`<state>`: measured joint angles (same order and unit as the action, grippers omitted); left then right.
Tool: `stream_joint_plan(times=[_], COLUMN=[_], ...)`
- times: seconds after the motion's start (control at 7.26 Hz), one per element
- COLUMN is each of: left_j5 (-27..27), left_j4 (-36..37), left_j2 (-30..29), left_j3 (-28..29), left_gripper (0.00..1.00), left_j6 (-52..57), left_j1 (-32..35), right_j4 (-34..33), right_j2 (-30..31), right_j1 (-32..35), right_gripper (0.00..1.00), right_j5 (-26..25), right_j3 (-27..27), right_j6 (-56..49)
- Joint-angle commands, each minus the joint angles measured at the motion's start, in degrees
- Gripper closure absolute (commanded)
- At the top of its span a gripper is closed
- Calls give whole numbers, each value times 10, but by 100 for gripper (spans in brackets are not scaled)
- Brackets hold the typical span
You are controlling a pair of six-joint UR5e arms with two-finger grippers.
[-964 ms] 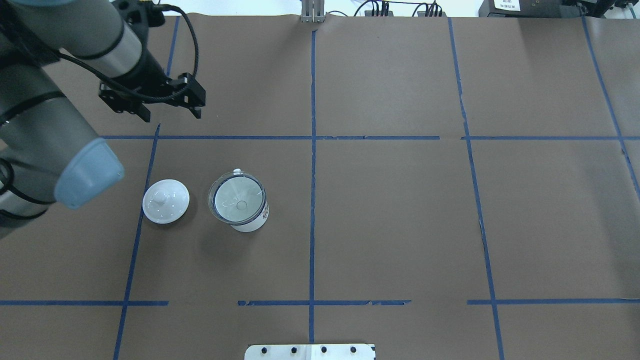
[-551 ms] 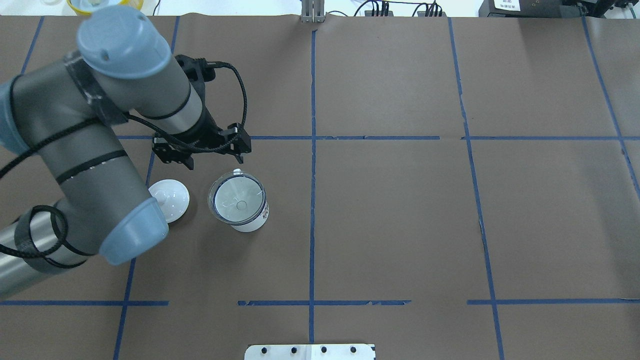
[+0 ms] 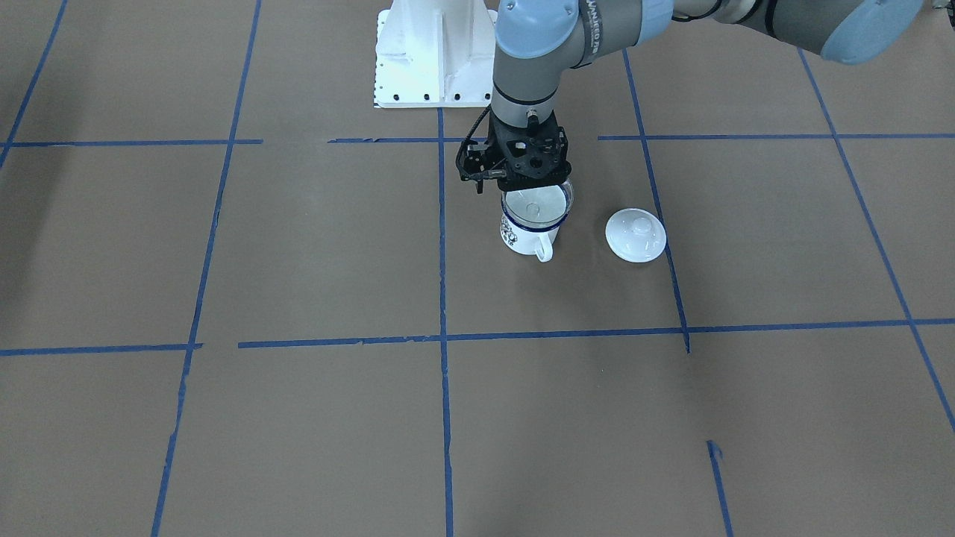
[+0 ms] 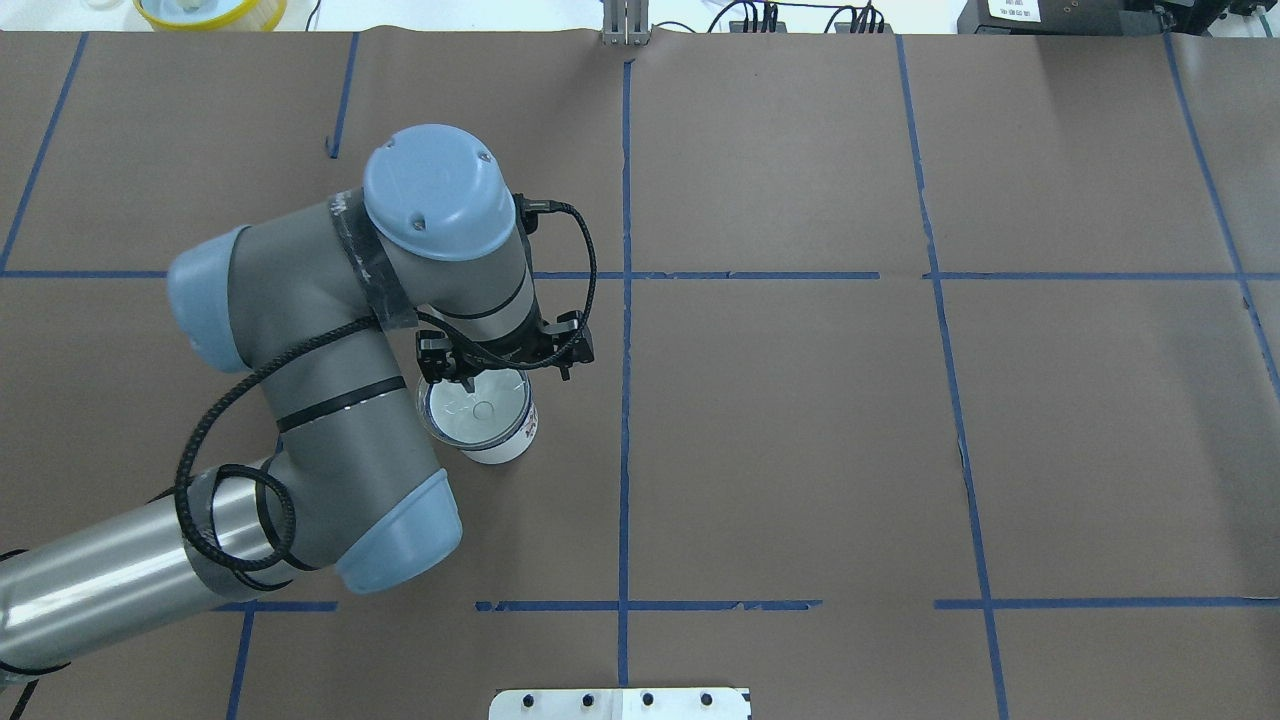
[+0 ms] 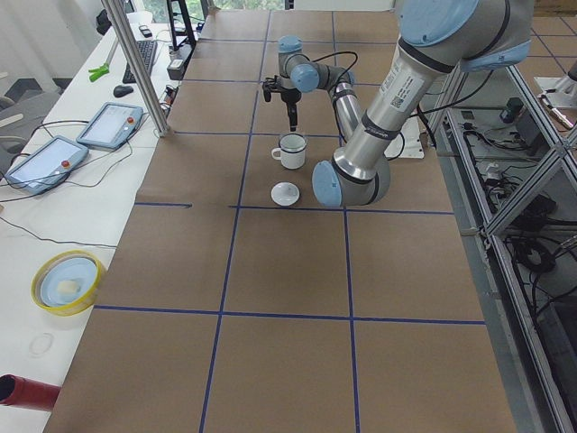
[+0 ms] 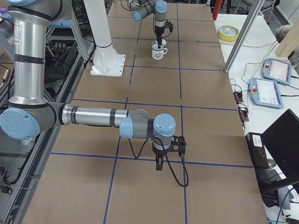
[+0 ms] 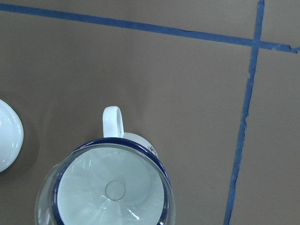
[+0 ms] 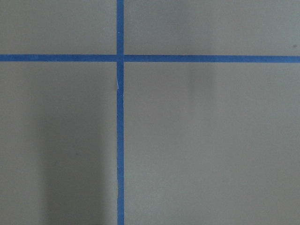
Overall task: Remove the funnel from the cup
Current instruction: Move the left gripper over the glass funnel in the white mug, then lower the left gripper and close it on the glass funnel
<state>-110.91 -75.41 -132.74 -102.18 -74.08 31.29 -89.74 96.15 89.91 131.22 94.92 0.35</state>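
Left gripper hangs straight above clear cone-shaped plastic funnel, apart from it. Funnel sits in white blue-rimmed enamel mug, axis vertical. Finger spread: wide. Right gripper well apart, spread unreadable.

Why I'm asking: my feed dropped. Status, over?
Left gripper open, hovering over funnel. Funnel seated in cup. Right gripper far off, jaws unreadable. Lid beside cup, clear.

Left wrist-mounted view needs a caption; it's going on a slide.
Clear funnel seated in a blue-rimmed white mug, white lid beside it on brown paper.
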Motion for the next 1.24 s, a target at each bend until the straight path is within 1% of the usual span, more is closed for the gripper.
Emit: stream_joint_plan(times=[0.0, 0.14, 0.41, 0.55, 0.69, 0.83, 1.1], left_j5=[37, 37, 35, 34, 35, 35, 60], left_j4=[-2, -2, -4, -4, -5, -7, -31], left_j2=[9, 11, 10, 10, 10, 10, 20], left_j3=[10, 9, 8, 2, 1, 1, 9], left_gripper=[7, 16, 41, 46, 48, 48, 48], left_j6=[-9, -9, -9, -8, -6, -5, -2], left_j1=[-33, -34, -34, -34, -34, -34, -34], right_j4=[0, 0, 0, 0, 0, 0, 0], right_j2=[0, 0, 0, 0, 0, 0, 0], right_j1=[0, 0, 0, 0, 0, 0, 0], right_gripper=[0, 0, 0, 0, 0, 0, 0], right_j5=[0, 0, 0, 0, 0, 0, 0], right_j3=[-1, 0, 0, 0, 0, 0, 0], right_j6=[0, 0, 0, 0, 0, 0, 0])
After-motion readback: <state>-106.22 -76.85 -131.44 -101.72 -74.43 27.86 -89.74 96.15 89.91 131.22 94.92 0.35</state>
